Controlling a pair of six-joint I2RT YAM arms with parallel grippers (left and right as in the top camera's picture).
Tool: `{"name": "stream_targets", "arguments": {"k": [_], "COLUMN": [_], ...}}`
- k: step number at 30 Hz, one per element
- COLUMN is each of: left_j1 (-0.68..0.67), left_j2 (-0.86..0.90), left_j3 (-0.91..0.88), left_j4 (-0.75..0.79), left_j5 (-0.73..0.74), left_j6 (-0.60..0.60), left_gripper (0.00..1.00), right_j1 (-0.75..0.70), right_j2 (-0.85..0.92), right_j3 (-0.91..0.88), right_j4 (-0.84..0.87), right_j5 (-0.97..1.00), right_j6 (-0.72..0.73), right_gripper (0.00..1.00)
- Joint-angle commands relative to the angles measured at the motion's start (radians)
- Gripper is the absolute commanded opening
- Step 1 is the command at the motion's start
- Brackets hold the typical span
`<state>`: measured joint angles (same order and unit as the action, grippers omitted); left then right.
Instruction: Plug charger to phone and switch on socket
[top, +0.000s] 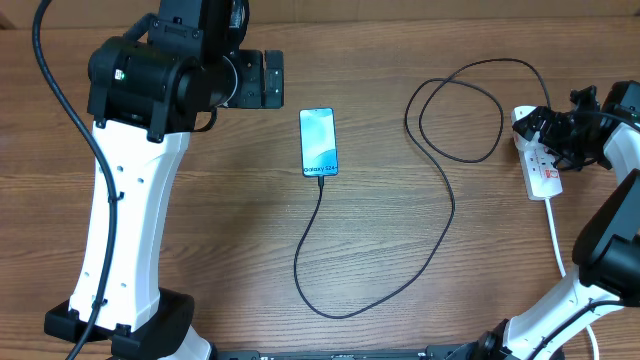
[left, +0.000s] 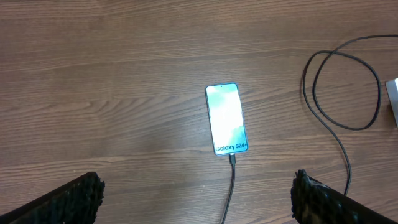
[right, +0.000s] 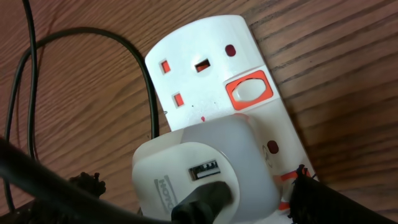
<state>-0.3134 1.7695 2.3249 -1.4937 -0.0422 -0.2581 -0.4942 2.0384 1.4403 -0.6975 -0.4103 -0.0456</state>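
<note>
The phone (top: 318, 142) lies flat mid-table with its light blue screen lit; it also shows in the left wrist view (left: 227, 118). The thin black charger cable (top: 345, 312) is plugged into the phone's near end (left: 232, 160), loops across the table and runs to the socket (top: 541, 165). In the right wrist view, the cable's black plug (right: 205, 202) sits in a white adapter (right: 199, 162) in the white socket (right: 199, 87). My left gripper (left: 196, 199) is open and empty, up and left of the phone (top: 272, 78). My right gripper (right: 193, 196) is open, straddling the adapter; its right fingertip is at a red-framed switch (right: 287, 180).
A second switch (right: 249, 91), a white rocker in a red frame, sits beside the socket's free outlet. The socket's white cord (top: 556, 235) runs toward the near edge by the right arm's base. The black cable makes a double loop (top: 460, 105) left of the socket.
</note>
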Motion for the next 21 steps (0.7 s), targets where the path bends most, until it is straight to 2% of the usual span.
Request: {"name": "stream_targets", "arguments": {"k": [1,21], "left_j1": [0.005,0.005], "left_j2": [-0.007,-0.007], "left_j3": [-0.001,-0.001], "left_j4": [0.002,0.002], "left_j5": [-0.013,-0.013], "left_j6": [0.011,0.011], "left_gripper": [1.0,1.0], "right_j1": [0.023,0.05], "right_j2": [0.045,0.045], "right_j3": [-0.019,-0.019], "right_j4": [-0.035,-0.055], "right_j5": [-0.093,-0.131], "right_j6": [0.018,0.014], "right_gripper": [1.0,1.0]}}
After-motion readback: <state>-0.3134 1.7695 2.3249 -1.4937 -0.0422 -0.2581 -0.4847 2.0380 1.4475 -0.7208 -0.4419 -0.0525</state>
